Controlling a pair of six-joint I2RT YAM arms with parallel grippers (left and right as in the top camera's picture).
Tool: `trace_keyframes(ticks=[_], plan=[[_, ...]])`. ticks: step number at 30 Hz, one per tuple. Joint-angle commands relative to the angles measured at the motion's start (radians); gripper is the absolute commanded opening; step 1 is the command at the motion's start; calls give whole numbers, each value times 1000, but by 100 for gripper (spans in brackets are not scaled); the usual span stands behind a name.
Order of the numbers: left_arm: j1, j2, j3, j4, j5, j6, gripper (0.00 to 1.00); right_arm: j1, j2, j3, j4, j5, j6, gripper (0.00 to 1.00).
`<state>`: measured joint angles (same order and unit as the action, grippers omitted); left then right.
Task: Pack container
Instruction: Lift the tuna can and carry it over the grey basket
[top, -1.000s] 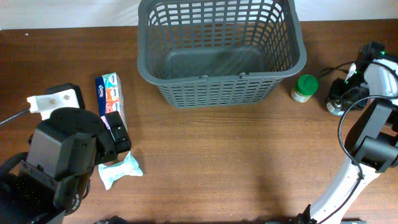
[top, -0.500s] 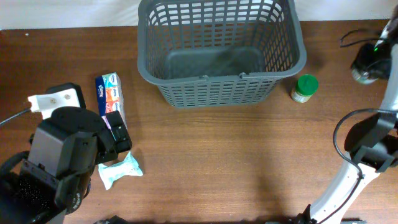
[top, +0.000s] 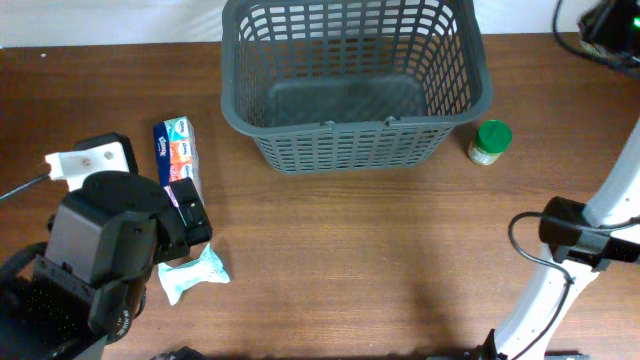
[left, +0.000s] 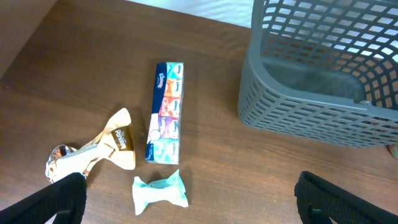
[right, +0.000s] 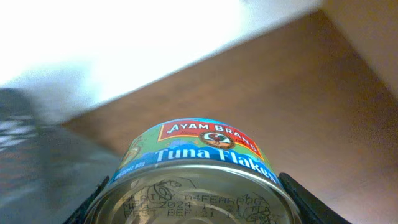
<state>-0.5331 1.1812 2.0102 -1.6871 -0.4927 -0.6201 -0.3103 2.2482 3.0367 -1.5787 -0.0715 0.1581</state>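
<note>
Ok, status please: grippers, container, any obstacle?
Left gripper open, empty. Right gripper shut on tuna can, right of container. Container empty. Green-lidded jar beside it, not blocking.

Left arm (top: 100, 260): bulky black boxy housing. Right arm (top: 540, 305): white tubular links, black joint collar, thin black cable (top: 511, 233) looping beside. Left gripper (left: 186, 202): matte black fingers.

- Overhead, even bright light; the container (top: 340, 150) casts only a soft shadow on the surface (top: 350, 260) just in front of it.
- Behind the container, a white strip (top: 110, 20) is blown out.
- Right wrist: the tuna can (right: 193, 180) is sharp, the container beside it a grey blur.
</note>
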Motion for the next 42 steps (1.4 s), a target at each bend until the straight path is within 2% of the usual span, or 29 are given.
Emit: trace_keyframes(ticks=[1,9,13,20,42], plan=[[6,2,-1,0,7,16,100,95,-32,86,13,-74,60,4],[6,2,-1,0,7,16,100,332,-32,90,79,-81,64,4],[6,2,-1,0,7,16,100,445,-32,79,94,-19,59,4],[6,2,-1,0,7,16,100,546,-29,5,104,100,43,4],[6,2,-1,0,7,16,100,552,-16,-762,407,110,30,4]])
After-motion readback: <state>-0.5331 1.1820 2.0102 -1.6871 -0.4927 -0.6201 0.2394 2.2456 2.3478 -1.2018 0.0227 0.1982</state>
